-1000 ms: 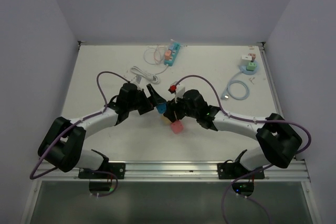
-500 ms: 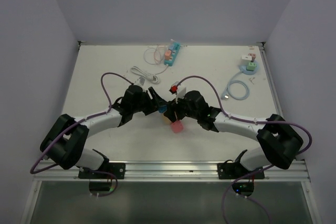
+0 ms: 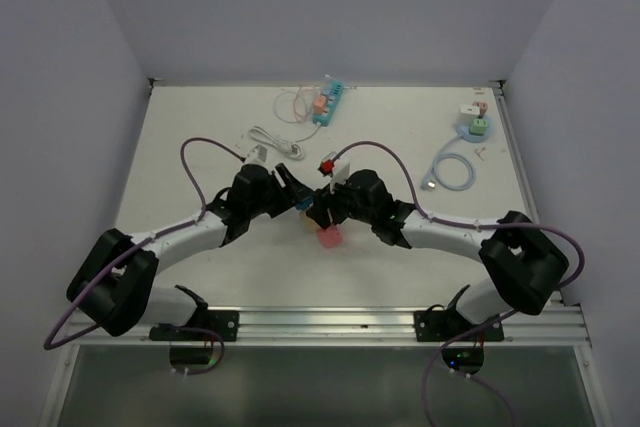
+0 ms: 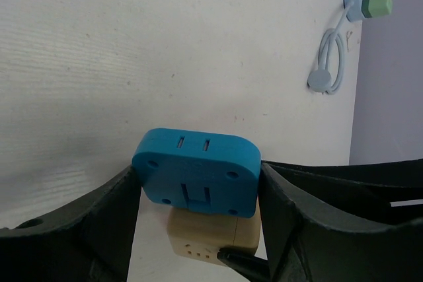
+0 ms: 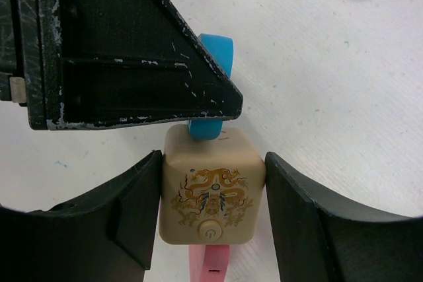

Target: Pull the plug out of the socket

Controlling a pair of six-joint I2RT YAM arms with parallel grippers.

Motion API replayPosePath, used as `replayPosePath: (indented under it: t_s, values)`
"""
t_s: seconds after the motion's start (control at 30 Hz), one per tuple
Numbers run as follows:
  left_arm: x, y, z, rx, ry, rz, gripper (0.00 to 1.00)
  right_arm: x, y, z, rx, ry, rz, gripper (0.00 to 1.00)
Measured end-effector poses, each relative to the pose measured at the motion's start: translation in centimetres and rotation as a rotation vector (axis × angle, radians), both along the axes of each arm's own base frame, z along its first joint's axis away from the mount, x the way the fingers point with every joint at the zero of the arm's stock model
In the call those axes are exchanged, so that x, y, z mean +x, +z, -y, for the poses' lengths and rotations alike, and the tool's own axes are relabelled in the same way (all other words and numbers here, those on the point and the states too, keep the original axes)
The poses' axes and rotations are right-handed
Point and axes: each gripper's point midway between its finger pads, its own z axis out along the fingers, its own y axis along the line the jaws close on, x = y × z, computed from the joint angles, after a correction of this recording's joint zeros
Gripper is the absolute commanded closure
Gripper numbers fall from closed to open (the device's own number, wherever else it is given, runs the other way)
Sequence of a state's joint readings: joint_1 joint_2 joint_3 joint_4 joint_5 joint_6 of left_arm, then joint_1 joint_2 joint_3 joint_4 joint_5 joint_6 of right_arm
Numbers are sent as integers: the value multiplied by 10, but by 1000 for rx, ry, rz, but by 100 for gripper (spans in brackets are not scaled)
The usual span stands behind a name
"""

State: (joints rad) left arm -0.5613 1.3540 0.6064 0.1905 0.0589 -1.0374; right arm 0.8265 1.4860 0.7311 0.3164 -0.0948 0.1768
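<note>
A beige cube socket (image 5: 210, 193) with a dragon print and a power button sits between the two arms at mid-table (image 3: 322, 218). A blue plug (image 4: 196, 171) sticks out of one face, and a pink plug (image 5: 210, 263) out of another (image 3: 328, 237). My left gripper (image 4: 197, 183) is shut on the blue plug, its fingers (image 4: 106, 222) pressed on both short sides. My right gripper (image 5: 211, 196) is shut on the cube, with its jaws against two opposite faces. In the right wrist view the left gripper's finger (image 5: 125, 51) covers most of the blue plug (image 5: 221, 54).
A teal power strip (image 3: 330, 102) with an orange plug and thin white cable lies at the back. A white cable (image 3: 272, 140) lies behind the left arm. A light blue socket (image 3: 473, 127) with green and white plugs and a coiled cable (image 3: 450, 169) lies at the right.
My left gripper has closed on the blue plug. The cube and pink plug have shifted slightly left and away. The right arm stays on the cube.
</note>
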Motion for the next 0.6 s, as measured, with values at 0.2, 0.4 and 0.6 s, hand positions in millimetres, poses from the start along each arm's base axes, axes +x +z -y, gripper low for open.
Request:
replayPosePath:
  t_s: [0.2,0.4,0.6]
  values:
    - [8,14,-18,46,86,67,100,9,10,-15,15,24,16,100]
    - [17,27,-28,111,98,112,100,16,19,-23,20,37,32,100]
    - [28,45,-36,140,82,128,100,24,34,-29,38,34,72,100]
